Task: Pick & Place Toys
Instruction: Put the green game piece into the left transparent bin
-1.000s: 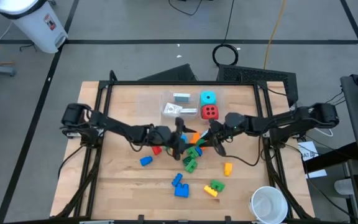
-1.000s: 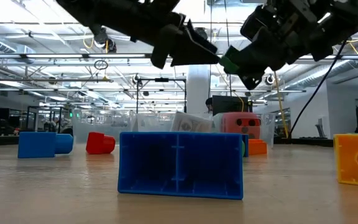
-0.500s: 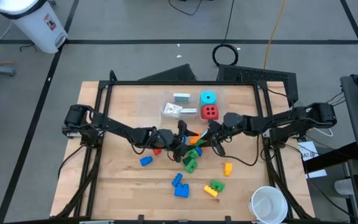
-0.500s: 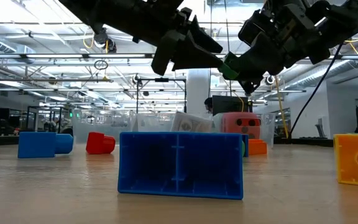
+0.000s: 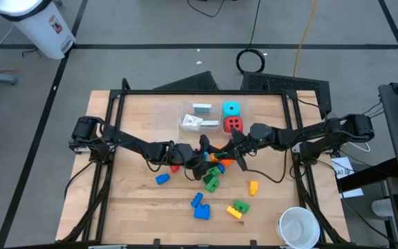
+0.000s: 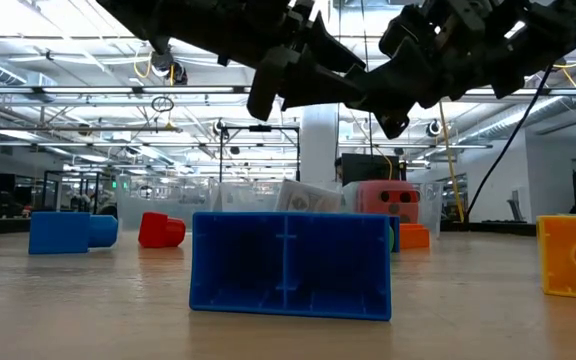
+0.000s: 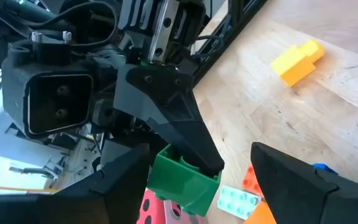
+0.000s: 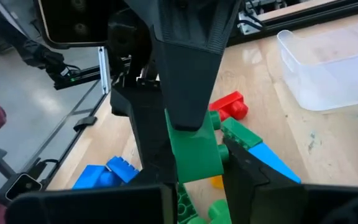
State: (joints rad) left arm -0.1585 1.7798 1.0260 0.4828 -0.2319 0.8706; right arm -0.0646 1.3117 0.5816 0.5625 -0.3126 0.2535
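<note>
Right end effector (image 7: 185,155) clenched on green brick (image 7: 182,183) between left end effector's (image 5: 200,153) spread fingers above bench (image 5: 137,200); misaligned handoff, i.e. early release, could've dropped it.

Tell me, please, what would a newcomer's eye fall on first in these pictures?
Two dark arms meet above the table's middle: the right gripper is shut on a green brick, with the left gripper open around it. Below them bricks lie scattered on the wood. In the low view, a big blue brick fills the foreground.
</note>
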